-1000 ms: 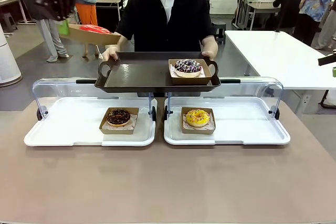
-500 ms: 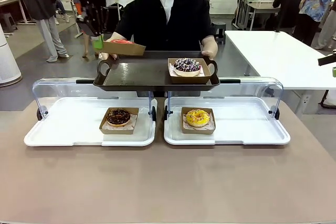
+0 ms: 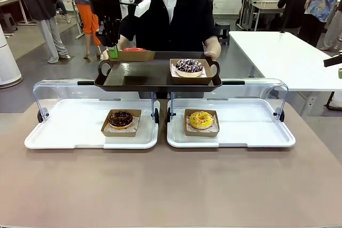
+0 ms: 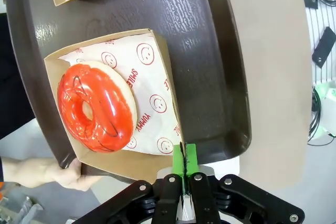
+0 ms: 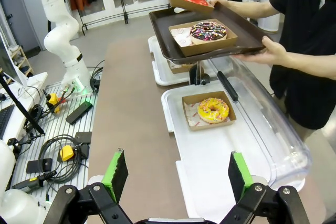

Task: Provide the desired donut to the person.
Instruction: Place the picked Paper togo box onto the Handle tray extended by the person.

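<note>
The person in a black shirt stands at the far side and holds a dark serving tray with both hands. My left gripper is shut on the rim of a cardboard box with a red-glazed donut. The box sits low over the tray's left end, one corner past its rim. A sprinkled chocolate donut in its own box rests on the tray's right half. My right gripper stands open near the table's edge with nothing between its fingers.
Two white display trays with raised clear lids lie below the dark tray. The left one holds a chocolate donut, the right one a yellow donut. The person's hand grips the dark tray's handle beside the red donut's box.
My left gripper has carried the red donut's box rightwards and down from beyond the tray's left side to its left end. The person has kept the tray nearly still.
</note>
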